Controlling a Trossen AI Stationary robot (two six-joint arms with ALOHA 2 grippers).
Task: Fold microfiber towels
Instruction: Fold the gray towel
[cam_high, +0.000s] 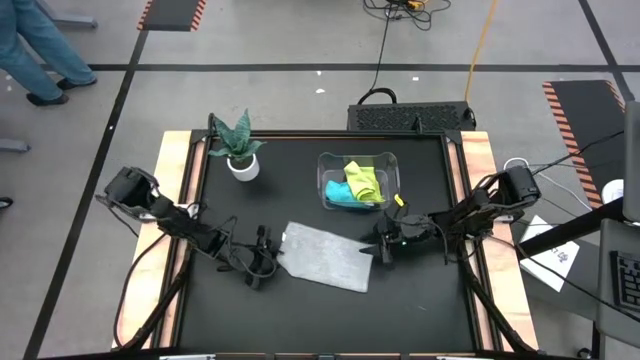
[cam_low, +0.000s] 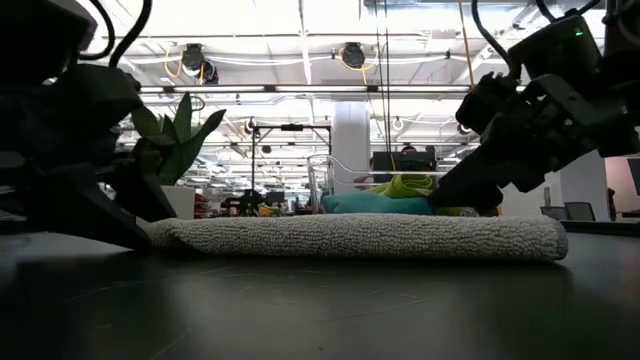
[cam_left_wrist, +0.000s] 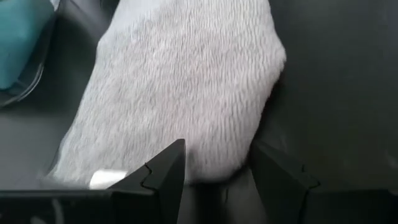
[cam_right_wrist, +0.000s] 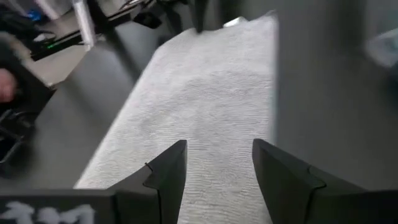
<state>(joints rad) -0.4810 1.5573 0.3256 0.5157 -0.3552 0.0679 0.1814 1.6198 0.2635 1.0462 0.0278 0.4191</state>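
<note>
The light grey towel (cam_high: 325, 255) lies flat on the black table, its long axis running left to right. My left gripper (cam_high: 268, 262) stands open at its left end, low over the table. In the left wrist view that end (cam_left_wrist: 211, 155) reaches in between the fingers. My right gripper (cam_high: 383, 245) is open at the towel's right end, with the grey pile (cam_right_wrist: 199, 106) spread out below and ahead of its fingers. The teal towel (cam_high: 340, 192) and the yellow-green towel (cam_high: 365, 180) lie bunched in the clear bin (cam_high: 390, 160). My left gripper has its fingers (cam_left_wrist: 168, 171) slanting down on either side of the grey towel's left end (cam_left_wrist: 214, 163); whether they touch it I cannot tell. My right gripper hovers just over the towel's right end (cam_low: 480, 218), nearly level; touch cannot be told.
A small potted plant (cam_high: 241, 152) stands at the table's far left. The clear bin sits at the far middle, behind the grey towel. Bare black table (cam_high: 320, 315) stretches along the near side. Wooden rails (cam_high: 172, 200) border the left and right edges.
</note>
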